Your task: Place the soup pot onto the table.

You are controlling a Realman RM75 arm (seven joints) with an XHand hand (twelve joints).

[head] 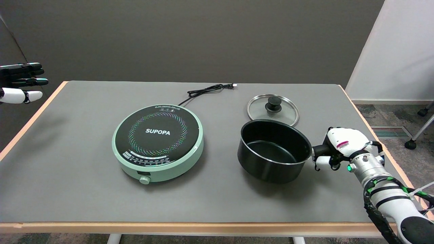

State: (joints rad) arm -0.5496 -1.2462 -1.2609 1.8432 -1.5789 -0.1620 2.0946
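The black soup pot (274, 150), empty with a silver rim, is at the right of the grey table (67, 189), right of the cooker. My right hand (335, 149) grips the pot's handle on its right side, fingers wrapped around it. A shadow lies under the pot; whether its base touches the table I cannot tell. The handle itself is mostly hidden by my fingers.
A mint-green SUPOPA induction cooker (158, 142) sits mid-table, its black cord (206, 90) trailing to the back. A glass lid (273, 109) with a black knob lies just behind the pot. The idle left hand (20, 83) hangs at the upper left.
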